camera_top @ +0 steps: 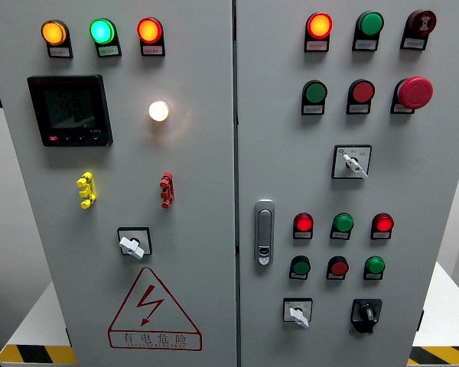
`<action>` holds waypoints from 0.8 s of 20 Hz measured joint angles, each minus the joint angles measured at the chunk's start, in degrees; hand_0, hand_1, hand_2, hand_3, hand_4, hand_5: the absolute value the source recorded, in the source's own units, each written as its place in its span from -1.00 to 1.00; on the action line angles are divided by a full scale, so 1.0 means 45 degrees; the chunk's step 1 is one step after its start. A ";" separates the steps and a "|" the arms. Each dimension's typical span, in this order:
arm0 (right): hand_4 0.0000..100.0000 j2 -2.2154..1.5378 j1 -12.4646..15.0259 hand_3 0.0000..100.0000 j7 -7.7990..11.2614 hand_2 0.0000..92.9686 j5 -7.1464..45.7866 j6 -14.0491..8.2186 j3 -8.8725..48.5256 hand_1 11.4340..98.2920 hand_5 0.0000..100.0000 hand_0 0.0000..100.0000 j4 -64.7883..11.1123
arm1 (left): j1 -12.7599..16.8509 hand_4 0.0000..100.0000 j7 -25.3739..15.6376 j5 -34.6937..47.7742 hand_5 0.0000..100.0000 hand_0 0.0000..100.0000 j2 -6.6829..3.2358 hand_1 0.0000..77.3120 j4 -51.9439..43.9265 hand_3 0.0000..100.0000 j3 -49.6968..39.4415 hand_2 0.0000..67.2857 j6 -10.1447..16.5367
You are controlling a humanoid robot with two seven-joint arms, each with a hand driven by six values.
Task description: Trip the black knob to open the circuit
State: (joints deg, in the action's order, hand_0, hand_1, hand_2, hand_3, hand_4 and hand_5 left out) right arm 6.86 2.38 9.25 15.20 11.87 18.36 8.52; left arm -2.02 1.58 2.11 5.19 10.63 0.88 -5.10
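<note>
The black knob sits at the bottom right of the right cabinet door, on a black square plate, its pointer roughly upright. To its left is a white-handled selector switch. Neither of my hands shows in the head view, and nothing touches the knob.
The right door also carries lit and unlit round lamps and buttons, a red mushroom stop button, another white selector and a chrome door latch. The left door has a meter, a lit white lamp, a selector and a warning triangle.
</note>
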 measured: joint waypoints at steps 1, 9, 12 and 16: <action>-0.95 0.0000 0.0000 -0.83 0.0002 -0.97 0.0001 0.0000 0.0001 -0.50 -0.77 0.65 0.0000 | 0.0000 -0.80 0.0000 0.0000 -0.83 -1.00 0.0000 -1.00 0.0000 -0.48 0.0000 -0.42 0.0000; -0.95 0.0000 0.0004 -0.83 0.0014 -0.97 0.0107 0.0009 0.0178 -0.51 -0.78 0.64 0.0008 | -0.0004 -0.80 0.0000 0.0000 -0.83 -1.00 0.0000 -1.00 0.0000 -0.48 0.0000 -0.42 0.0000; -0.95 0.0000 -0.0018 -0.83 -0.0021 -0.97 0.0904 0.0019 0.1303 -0.51 -0.78 0.64 0.0016 | -0.0004 -0.80 0.0000 0.0000 -0.83 -1.00 0.0000 -1.00 0.0000 -0.48 0.0000 -0.42 0.0000; -0.96 0.0000 -0.0148 -0.83 -0.0231 -0.97 0.3890 0.0381 0.4059 -0.50 -0.78 0.63 0.0099 | -0.0001 -0.80 0.0000 0.0000 -0.83 -1.00 0.0000 -1.00 0.0000 -0.48 0.0000 -0.42 0.0000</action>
State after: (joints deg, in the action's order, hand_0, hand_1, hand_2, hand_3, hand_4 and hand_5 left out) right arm 6.86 1.71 8.21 32.70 13.58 36.62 8.97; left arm -2.02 1.58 2.11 5.19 10.63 0.88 -5.10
